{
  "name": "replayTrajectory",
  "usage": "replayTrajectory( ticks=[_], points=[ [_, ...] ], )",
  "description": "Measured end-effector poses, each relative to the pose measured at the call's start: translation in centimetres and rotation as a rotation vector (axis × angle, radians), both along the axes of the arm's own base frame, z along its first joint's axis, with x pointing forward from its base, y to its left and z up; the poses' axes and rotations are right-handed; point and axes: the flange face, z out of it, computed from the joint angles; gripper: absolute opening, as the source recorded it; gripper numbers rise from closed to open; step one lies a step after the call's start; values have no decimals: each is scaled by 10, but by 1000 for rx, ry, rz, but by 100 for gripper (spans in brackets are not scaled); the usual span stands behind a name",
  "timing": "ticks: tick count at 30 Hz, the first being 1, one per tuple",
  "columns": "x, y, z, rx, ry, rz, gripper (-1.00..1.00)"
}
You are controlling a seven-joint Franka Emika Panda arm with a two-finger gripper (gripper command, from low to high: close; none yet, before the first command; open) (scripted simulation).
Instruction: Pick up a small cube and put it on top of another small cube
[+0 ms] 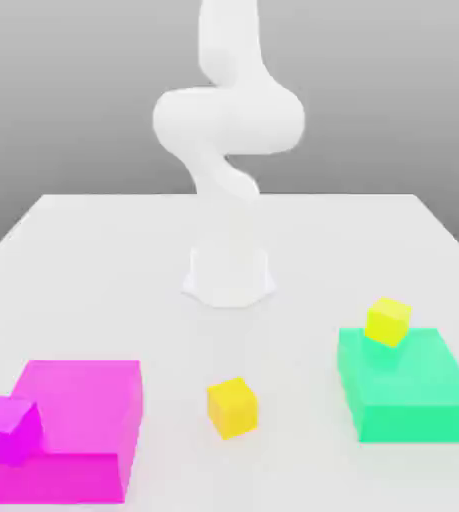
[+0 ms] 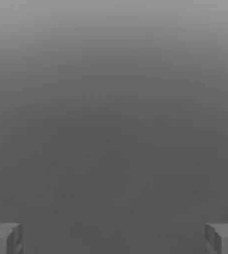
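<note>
So the small golden cube (image 1: pixel 233 407) sits bare on the desk (image 1: pixel 93 250), between the big magenta block (image 1: pixel 78 430) and big green block (image 1: pixel 405 385). The lemon-yellow cube (image 1: pixel 388 322) rests tilted on the green block's rear edge. The gripper (image 2: pixel 114 238) is wide open, holding nothing. Nothing is done yet: reach, grasp, lift and stack all remain.

From my remote station: arm (image 1: pixel 228 130) is plain matte white, smooth rounded links, no visible cables, screws or markings. Round white base (image 1: pixel 229 275) flares slightly at the foot. Fingertips (image 2: pixel 4 239) are grey, blocky, with white upper edges.
</note>
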Motion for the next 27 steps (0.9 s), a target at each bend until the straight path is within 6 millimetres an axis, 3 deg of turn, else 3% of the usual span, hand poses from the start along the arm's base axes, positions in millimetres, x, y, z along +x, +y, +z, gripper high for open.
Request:
replayTrajectory(
  ticks=[4, 9, 13, 18, 26, 27],
  points=[
    [41, 1, -99, -43, 146, 73, 0],
    [57, 3, -224, -89, 323, 169, 0],
    [44, 5, -325, -122, 472, 256, 0],
    [-10, 6, -445, -157, 672, 382, 0],
    [-23, 5, -525, -162, 710, 406, 0],
    [-24, 5, -529, -162, 710, 406, -100]
  ],
)
